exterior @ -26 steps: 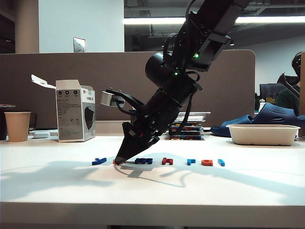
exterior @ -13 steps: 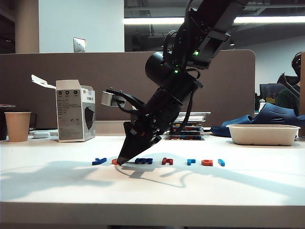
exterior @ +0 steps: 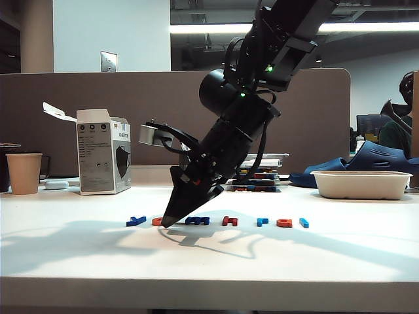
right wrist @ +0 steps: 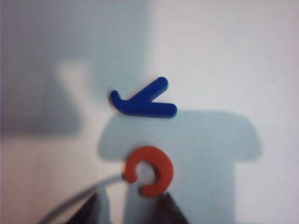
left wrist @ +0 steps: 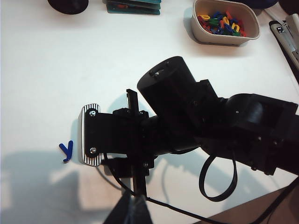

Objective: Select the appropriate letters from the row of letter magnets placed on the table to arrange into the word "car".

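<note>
Right gripper [exterior: 167, 222], tips down on the white smooth table [exterior: 78, 261] at lower centre-left of the exterior view, jaws parted, just short of the small orange plastic "c" [right wrist: 149, 170]. Dark blue "y" [right wrist: 142, 103] just beside. Bare tabletop toward the front edge. Left gripper [left wrist: 132, 211] clenched, empty.

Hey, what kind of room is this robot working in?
Probably an open-plan office: a grey desk partition runs behind the white table, ceiling strip lights glow beyond it, and a paper cup stands nearby.
</note>
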### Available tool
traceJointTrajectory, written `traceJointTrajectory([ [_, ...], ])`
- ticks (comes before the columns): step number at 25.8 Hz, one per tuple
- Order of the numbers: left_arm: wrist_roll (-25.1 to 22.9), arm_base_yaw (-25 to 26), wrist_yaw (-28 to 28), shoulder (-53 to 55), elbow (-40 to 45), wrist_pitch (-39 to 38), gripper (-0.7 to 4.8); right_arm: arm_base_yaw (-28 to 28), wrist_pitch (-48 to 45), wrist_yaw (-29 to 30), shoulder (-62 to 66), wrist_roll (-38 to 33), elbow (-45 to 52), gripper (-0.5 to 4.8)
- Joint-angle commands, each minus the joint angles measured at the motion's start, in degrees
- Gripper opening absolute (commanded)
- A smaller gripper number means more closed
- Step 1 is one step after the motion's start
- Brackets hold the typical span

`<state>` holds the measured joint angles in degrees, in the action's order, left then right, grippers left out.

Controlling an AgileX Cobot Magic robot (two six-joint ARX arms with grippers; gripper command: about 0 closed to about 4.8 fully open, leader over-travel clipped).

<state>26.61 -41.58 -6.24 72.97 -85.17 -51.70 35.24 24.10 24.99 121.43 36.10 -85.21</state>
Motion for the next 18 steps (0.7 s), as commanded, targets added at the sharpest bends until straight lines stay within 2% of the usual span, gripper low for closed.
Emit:
traceJointTrajectory([
  [1, -0.24, -0.07, -0.17, -0.15, -0.35, 0.39, -0.06, 0.22, 0.81, -0.68, 0.31, -0.07, 0.35, 2.17],
  [18, -0.24, -0.07, -0.17, -0.15, -0.35, 0.39, -0.06, 1.53, -2.56, -0.72, 0.79, -4.15, 0.35, 2.25],
])
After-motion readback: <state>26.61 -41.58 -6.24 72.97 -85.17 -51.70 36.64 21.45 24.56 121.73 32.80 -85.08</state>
